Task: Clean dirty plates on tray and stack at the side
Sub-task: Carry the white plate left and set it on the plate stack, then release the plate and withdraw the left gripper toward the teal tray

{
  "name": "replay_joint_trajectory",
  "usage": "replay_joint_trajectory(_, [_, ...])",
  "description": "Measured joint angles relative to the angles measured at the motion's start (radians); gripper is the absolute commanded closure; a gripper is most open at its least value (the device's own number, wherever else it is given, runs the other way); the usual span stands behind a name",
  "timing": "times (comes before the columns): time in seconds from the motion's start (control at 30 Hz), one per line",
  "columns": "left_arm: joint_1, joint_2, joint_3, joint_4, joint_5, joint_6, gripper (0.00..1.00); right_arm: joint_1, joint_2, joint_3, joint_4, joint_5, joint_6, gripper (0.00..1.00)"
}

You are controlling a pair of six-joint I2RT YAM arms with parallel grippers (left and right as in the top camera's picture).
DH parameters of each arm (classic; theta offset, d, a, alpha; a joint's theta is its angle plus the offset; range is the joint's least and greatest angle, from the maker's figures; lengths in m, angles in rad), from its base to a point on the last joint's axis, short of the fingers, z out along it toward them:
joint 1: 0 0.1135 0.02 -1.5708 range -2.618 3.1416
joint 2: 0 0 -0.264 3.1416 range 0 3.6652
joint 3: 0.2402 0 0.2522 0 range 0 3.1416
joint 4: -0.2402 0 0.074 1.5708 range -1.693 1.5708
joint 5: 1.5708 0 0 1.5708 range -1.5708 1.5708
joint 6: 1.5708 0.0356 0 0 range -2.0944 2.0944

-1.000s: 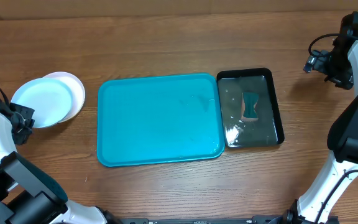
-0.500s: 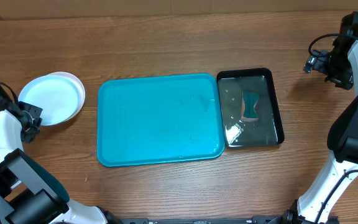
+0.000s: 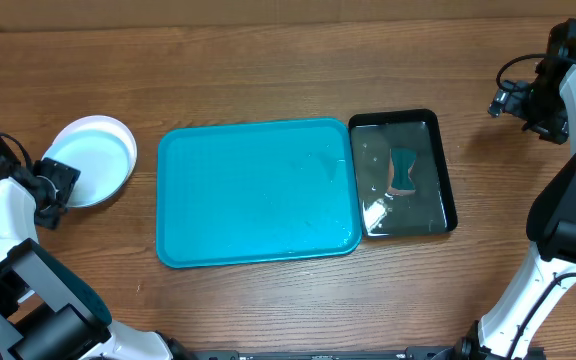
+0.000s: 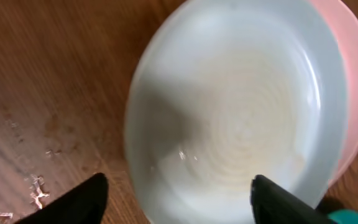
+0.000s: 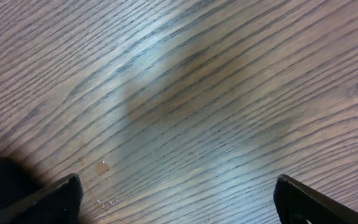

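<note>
A light blue plate (image 3: 90,160) lies on top of a white plate (image 3: 116,126) on the wood left of the tray (image 3: 258,192). The turquoise tray holds no plates. In the left wrist view the light blue plate (image 4: 241,106) fills the frame, with the lower plate's pinkish-white rim (image 4: 356,74) showing at the right. My left gripper (image 3: 63,184) is at the stack's near-left edge, and in its own view it (image 4: 179,202) stands open, its dark fingertips (image 4: 73,202) wide apart and off the rim. My right gripper (image 3: 503,100) is open over bare wood (image 5: 179,199), far from the plates.
A glossy black tray (image 3: 446,170) with water and a teal sponge (image 3: 402,172) sits against the turquoise tray's right side. Small wet spots (image 4: 39,186) mark the wood by the plates. The right arm (image 3: 568,200) stands along the table's right edge.
The light blue plate slid right onto the white plate. My left gripper followed it, then opened. The right arm has not moved.
</note>
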Motion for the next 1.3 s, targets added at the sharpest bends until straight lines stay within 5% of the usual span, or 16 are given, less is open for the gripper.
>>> replay_joint_trajectory(0.37, [-0.089,0.0,0.0,-0.001,0.066,0.081,0.23,0.0,0.0,0.0,0.0,0.0,0.0,0.0])
replay_joint_trajectory(0.47, [-0.11,0.0,0.0,-0.013,0.044,0.089,0.43,0.0,0.0,0.0,0.0,0.0,0.001,0.0])
replay_joint_trajectory(0.57, [-0.111,0.0,0.0,-0.018,0.023,0.089,0.96,0.0,0.0,0.0,0.0,0.0,0.001,0.0])
replay_joint_trajectory(0.87, [-0.111,0.0,0.003,-0.067,0.038,0.084,0.96,0.0,0.0,0.0,0.0,0.0,0.0,0.0])
replay_joint_trajectory(1.1, [-0.076,0.0,0.007,-0.144,-0.137,-0.016,0.96,0.0,0.0,0.0,0.0,0.0,0.0,0.0])
replay_joint_trajectory(1.3, [-0.027,0.0,0.009,-0.154,-0.142,-0.05,0.96,0.0,0.0,0.0,-0.001,0.0,0.0,0.0])
